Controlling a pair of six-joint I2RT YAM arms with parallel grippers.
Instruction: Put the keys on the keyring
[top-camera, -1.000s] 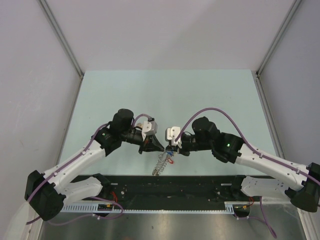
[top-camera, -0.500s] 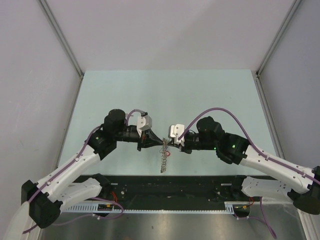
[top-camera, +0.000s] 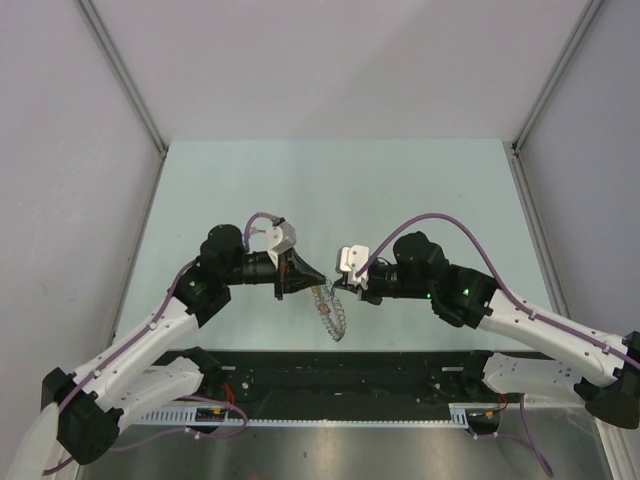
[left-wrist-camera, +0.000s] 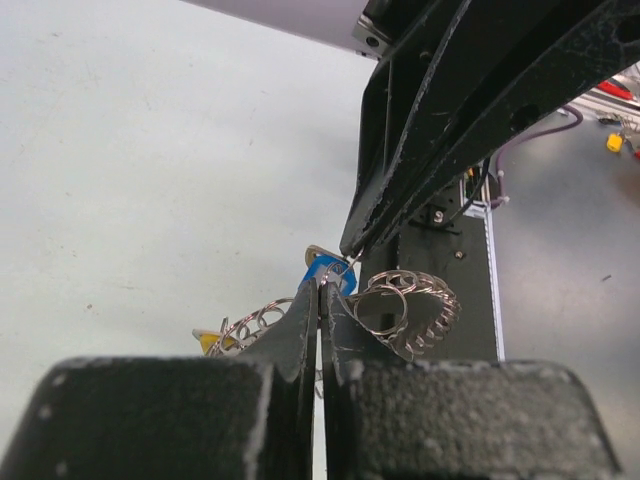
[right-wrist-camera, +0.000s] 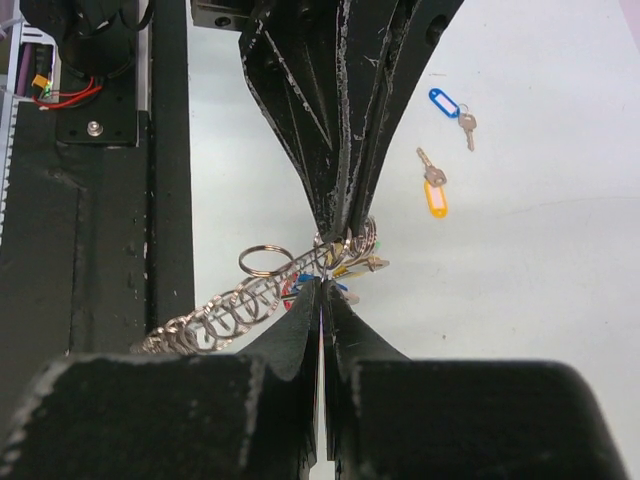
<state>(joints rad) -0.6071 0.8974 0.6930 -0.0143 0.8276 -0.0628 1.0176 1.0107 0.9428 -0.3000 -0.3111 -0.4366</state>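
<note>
left gripper (top-camera: 321, 283) was found clamped on keyring (top-camera: 330, 315) coil, held above table (top-camera: 400, 190) | right gripper (top-camera: 336, 288) was found closed alongside, contents unclear | keyring judged light, springy, slippery; coil wire best pinched

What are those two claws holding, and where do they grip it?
The left gripper pinches the keyring by its top edge; it hangs below. The right gripper is shut at the same spot among the keys; ring or key, I cannot tell.
</note>
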